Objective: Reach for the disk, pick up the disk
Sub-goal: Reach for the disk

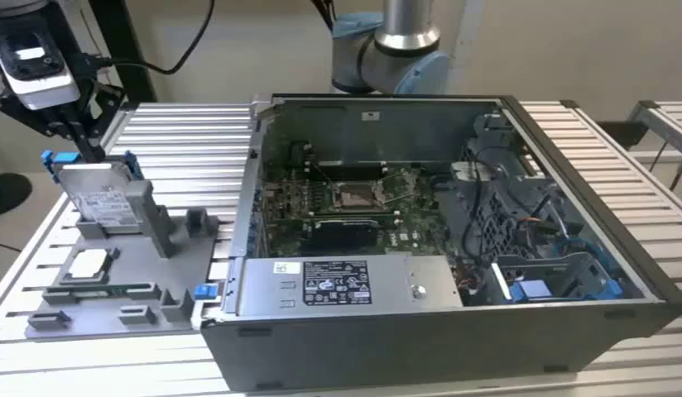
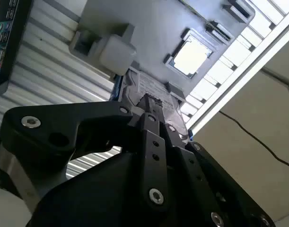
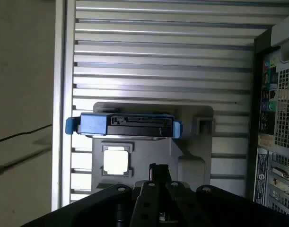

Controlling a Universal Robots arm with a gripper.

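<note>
Exterior view | gripper (image 1: 90,150) at disk (image 1: 100,198) top edge | jaws pressed together

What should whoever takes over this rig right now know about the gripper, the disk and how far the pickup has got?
Gripper: hovers close above the disk's top edge and carries nothing.
Disk: stands on edge in a slot of the grey tray, at the exterior view's left of the open computer case. In the first wrist view its top edge and blue rails lie just ahead of the gripper.
Done: the reach has brought the gripper over the disk.
Left: the disk is not yet gripped or lifted; it sits in its slot.
</note>
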